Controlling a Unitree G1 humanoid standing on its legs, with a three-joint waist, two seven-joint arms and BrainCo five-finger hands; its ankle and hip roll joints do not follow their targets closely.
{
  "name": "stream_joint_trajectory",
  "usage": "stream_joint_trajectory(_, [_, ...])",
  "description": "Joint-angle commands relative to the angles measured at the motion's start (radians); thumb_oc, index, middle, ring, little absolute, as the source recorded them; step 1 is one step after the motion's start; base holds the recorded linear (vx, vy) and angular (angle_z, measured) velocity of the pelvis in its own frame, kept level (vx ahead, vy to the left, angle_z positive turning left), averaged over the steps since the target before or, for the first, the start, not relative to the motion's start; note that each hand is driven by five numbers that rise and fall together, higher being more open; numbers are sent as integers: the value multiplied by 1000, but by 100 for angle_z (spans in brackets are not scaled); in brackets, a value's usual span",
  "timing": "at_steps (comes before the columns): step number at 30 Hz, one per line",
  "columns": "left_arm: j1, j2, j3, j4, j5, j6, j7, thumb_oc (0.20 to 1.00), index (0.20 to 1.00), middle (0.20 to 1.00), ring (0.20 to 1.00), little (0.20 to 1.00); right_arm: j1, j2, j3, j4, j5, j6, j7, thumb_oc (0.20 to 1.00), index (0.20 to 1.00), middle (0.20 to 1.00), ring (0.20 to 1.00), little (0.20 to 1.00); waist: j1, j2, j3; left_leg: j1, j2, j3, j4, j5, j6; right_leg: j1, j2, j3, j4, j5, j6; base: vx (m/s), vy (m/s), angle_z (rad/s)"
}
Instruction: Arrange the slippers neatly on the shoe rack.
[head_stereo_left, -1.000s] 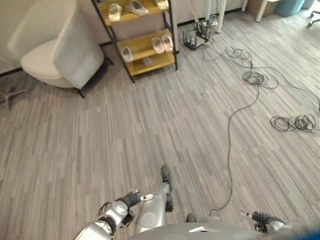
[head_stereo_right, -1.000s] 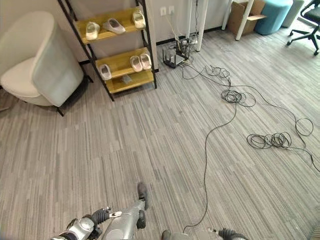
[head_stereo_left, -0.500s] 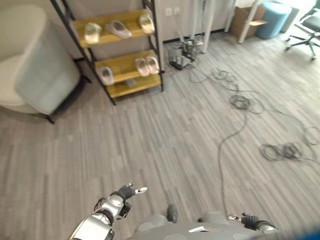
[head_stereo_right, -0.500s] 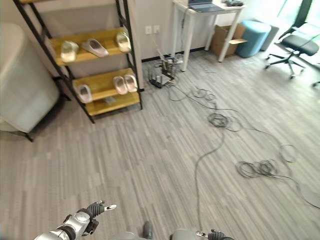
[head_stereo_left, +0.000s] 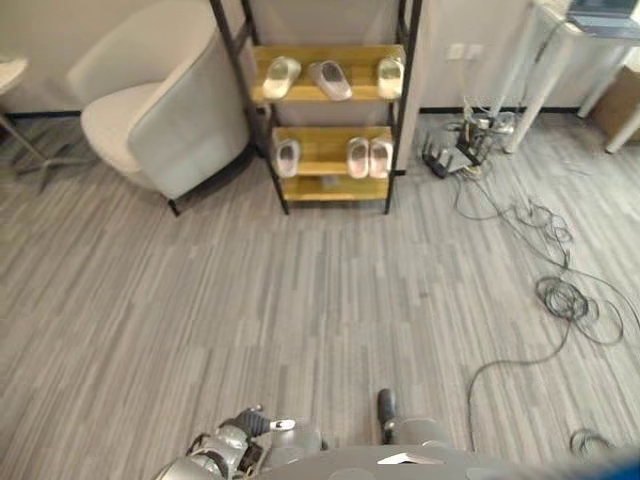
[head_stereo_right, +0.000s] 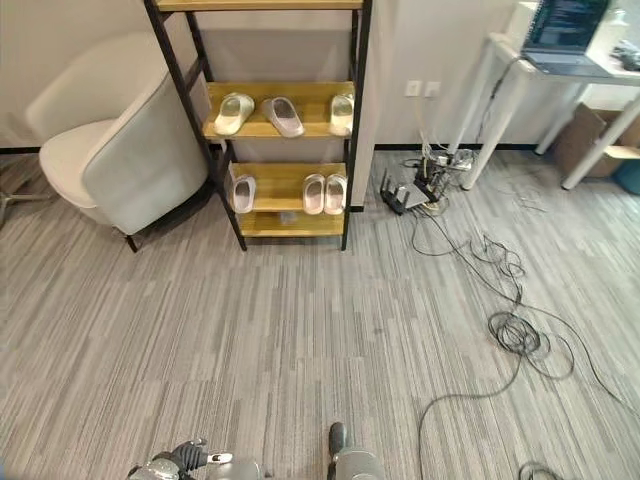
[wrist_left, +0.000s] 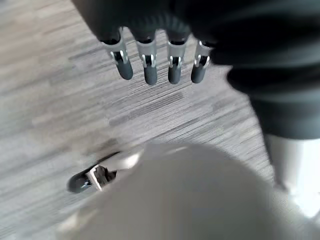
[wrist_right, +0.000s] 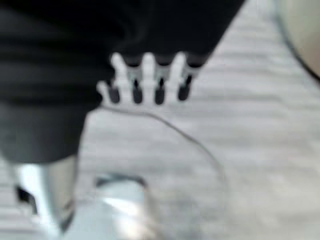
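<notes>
The shoe rack (head_stereo_left: 322, 148), a black frame with wooden shelves, stands against the far wall, straight ahead. Its upper shelf holds three pale slippers: one at the left (head_stereo_left: 281, 76), a grey one turned askew in the middle (head_stereo_left: 330, 80), one at the right (head_stereo_left: 390, 75). On the lower shelf lie a single slipper (head_stereo_left: 287, 157) and a side-by-side pair (head_stereo_left: 369, 157). My left hand (head_stereo_left: 246, 430) hangs low over the floor, far from the rack, fingers (wrist_left: 150, 67) straight and empty. My right hand (wrist_right: 145, 82) also hangs open over the floor, holding nothing.
A grey and cream armchair (head_stereo_left: 165, 115) stands just left of the rack. Right of it are white desk legs (head_stereo_left: 528, 65), a power strip tangle (head_stereo_left: 455, 155) and cables coiled on the floor (head_stereo_left: 570, 300). Wood-pattern flooring stretches between me and the rack.
The camera has swung, so the rack now sits centred ahead instead of at the upper left. My left hand shows lower in the view. No slipper has moved.
</notes>
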Motion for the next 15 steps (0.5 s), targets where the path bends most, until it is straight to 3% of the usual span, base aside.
stream_joint_trajectory(1, [-26, 26, 44, -16, -39, -6, 6, 1000, 1000, 1000, 1000, 1000, -9, -66, 3, -14, 49, -15, -17, 1000, 1000, 1000, 1000, 1000, 10, 17, 52, -93, 45, 46, -255, 45, 27, 79, -19, -11, 85, -186, 104, 442, -45, 32])
stream_joint_trajectory(2, [-17, 28, 61, -8, -50, -5, 1, 1000, 1000, 1000, 1000, 1000, -11, -67, -1, -16, 56, -16, -17, 1000, 1000, 1000, 1000, 1000, 28, 14, 46, -118, 41, 66, -345, 61, 25, 112, -13, -24, 71, -207, 109, 448, -33, 22])
stream_joint_trajectory(4, [10, 41, 84, 0, -58, -8, -8, 1000, 1000, 1000, 1000, 1000, -7, -77, -11, -21, 71, -23, -12, 1000, 1000, 1000, 1000, 1000, 62, 23, 30, -139, 34, 113, -541, 166, 11, 175, 13, -44, 45, -240, 112, 501, -10, 28])
stream_joint_trajectory(5, [16, 45, 89, 7, -54, -8, -8, 1000, 1000, 1000, 1000, 1000, -7, -74, -9, -22, 76, -24, -8, 1000, 1000, 1000, 1000, 1000, 82, 19, 23, -162, 29, 150, -611, 188, 2, 216, 22, -42, 28, -256, 115, 557, 26, 23])
stream_joint_trajectory(8, [44, 48, 119, 22, -58, -5, -13, 1000, 1000, 1000, 1000, 1000, -9, -41, 8, -19, 53, -17, -2, 1000, 1000, 1000, 1000, 1000, 110, 13, -12, -148, 23, 209, -739, 200, 10, 287, 33, -27, 14, -284, 131, 447, 89, 8])
stream_joint_trajectory(10, [38, 48, 130, 24, -67, -4, -13, 1000, 1000, 1000, 1000, 1000, -1, -23, 13, -16, 38, -15, -1, 1000, 1000, 1000, 1000, 1000, 110, 10, -28, -140, 13, 195, -738, 226, 19, 301, 33, -25, 16, -286, 140, 449, 131, -20])
stream_joint_trajectory(11, [29, 51, 153, 8, -103, -3, -8, 1000, 1000, 1000, 1000, 1000, 2, 9, 27, -18, 21, -7, 6, 1000, 1000, 1000, 1000, 1000, 111, -16, -49, -145, -16, 172, -701, 243, 30, 312, 14, -7, 31, -281, 157, 656, 201, -31])
stream_joint_trajectory(15, [21, 65, 179, -10, -146, -6, -6, 1000, 1000, 1000, 1000, 1000, 19, 41, 40, -20, -15, 1, 27, 1000, 1000, 1000, 1000, 1000, 117, -74, -87, -137, -66, 180, -623, 163, 69, 296, -55, 3, 95, -137, 241, 446, 200, -11])
